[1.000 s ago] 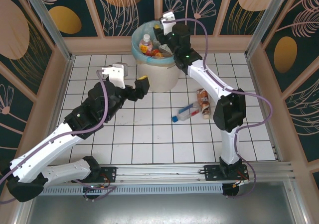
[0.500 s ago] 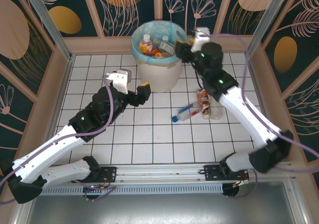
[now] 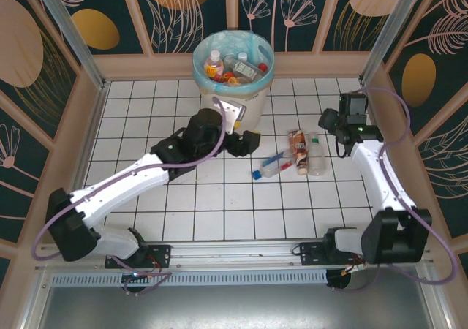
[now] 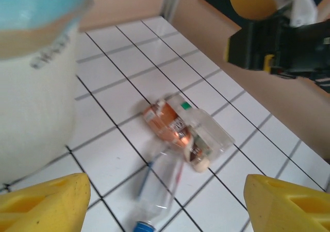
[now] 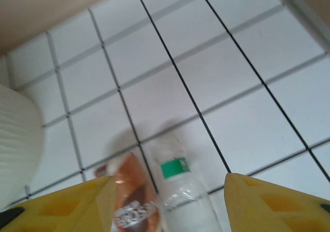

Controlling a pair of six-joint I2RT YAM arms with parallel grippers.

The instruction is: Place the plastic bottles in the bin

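Clock read on the top view, 12 at the far wall.

1. Bin [image 3: 232,108]. Stands at 12 on the tiled floor [image 3: 183,197]. Several bottles [image 3: 238,67] lie inside the blue liner, piled near the rim.

2. Brown bottle [image 3: 297,148]. On its side, at 4 of the bin, well clear of it.

3. Clear bottle [image 3: 316,157]. On its side, green mark at its 12 end. It is just beside the brown bottle at 3, seemingly touching it.

4. Blue-cap bottle [image 3: 270,168]. On its side at 8 of the brown bottle, cap pointing to 8. I cannot tell whether its far end touches the brown one.

5. Left gripper [image 4: 165,205]. Jaws spread wide, nothing between them. It hangs near the bin's 5 side and looks down at the blue-cap bottle.

6. Right gripper [image 5: 167,201]. Jaws spread, holding nothing. It hangs at 2 of the brown and clear pair, facing them.

Hazards, as judged:
- Both grippers face the same small cluster. If each descends together, fingers or wrists may clash.
- The three bottles lie close. A finger set down between two may shove a neighbour, which would roll out of line.
- The clear bottles look thin and empty. A pinch off the middle may squash one or squirt it out sideways.
- The left arm works close beside the bin, so a wide swing may knock it.
- The bin is nearly full, so a bottle dropped at the rim may bounce back out.
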